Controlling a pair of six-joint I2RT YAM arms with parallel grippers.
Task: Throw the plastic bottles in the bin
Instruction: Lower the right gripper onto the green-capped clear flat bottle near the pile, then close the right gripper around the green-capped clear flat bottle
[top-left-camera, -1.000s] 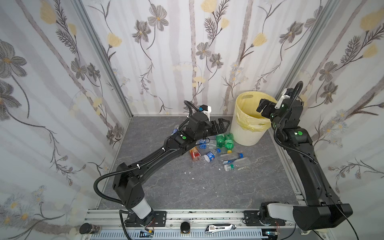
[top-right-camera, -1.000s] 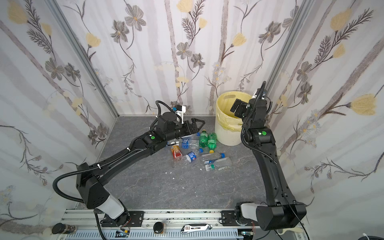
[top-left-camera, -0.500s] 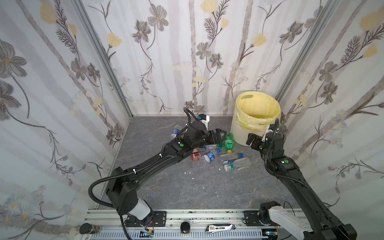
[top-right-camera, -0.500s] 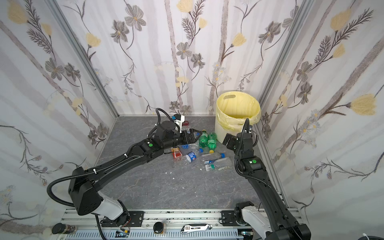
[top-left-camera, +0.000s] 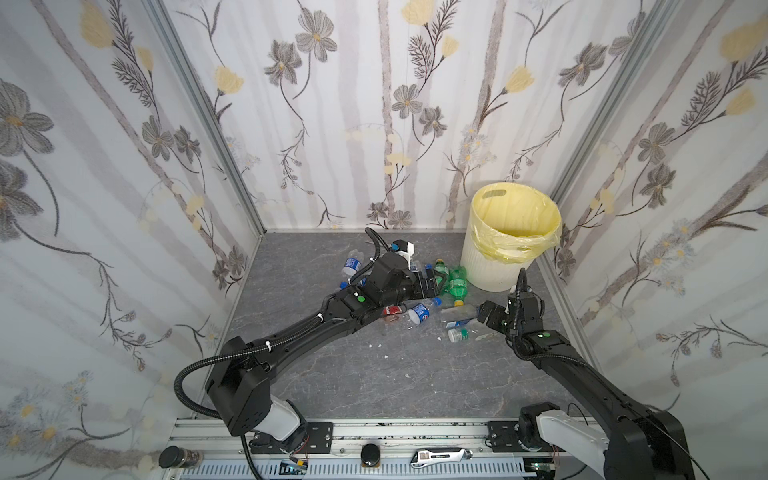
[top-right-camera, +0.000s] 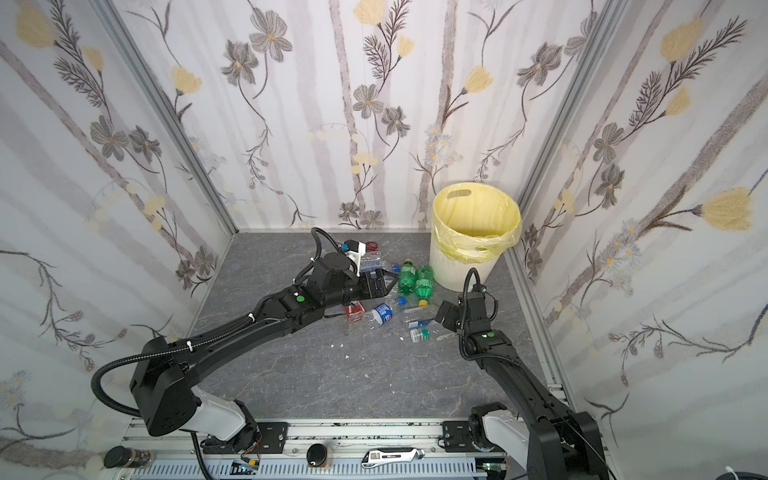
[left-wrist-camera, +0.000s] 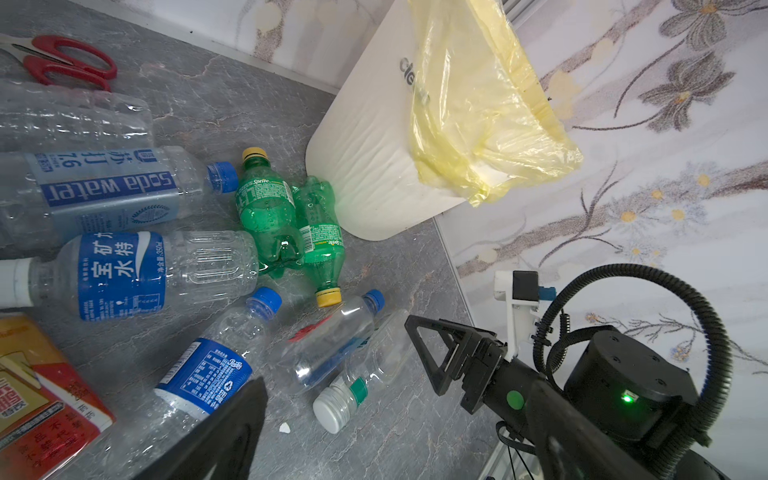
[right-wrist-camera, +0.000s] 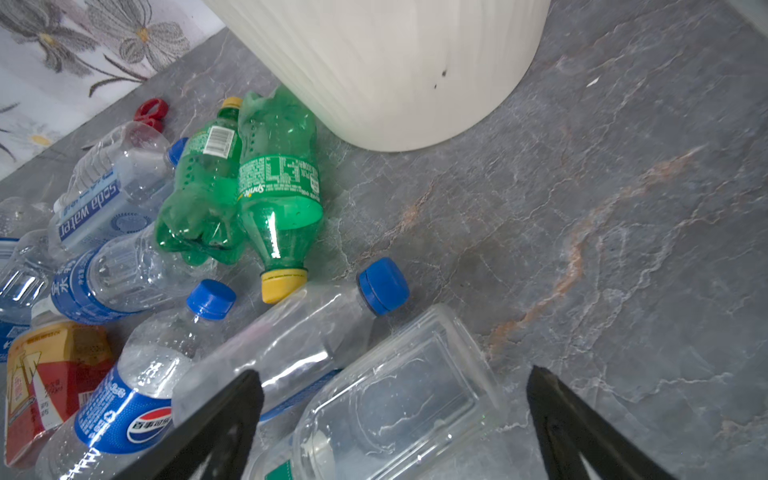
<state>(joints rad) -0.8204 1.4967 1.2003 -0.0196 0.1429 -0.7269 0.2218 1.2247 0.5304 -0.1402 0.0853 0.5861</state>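
Crowding looked the main hazard: left gripper (top-left-camera: 439, 282) and right gripper (right-wrist-camera: 392, 374) hung spread wide and empty over plastic bottles (left-wrist-camera: 124, 274) heaped just left of the bin (top-left-camera: 490, 266), where clamping one slick clear bottle (right-wrist-camera: 407, 399) could have squirted it away.

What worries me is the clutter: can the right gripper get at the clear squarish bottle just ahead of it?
Probably yes: the right gripper is open, the clear squarish bottle lies uncovered just ahead, though a blue-capped bottle lies close alongside.
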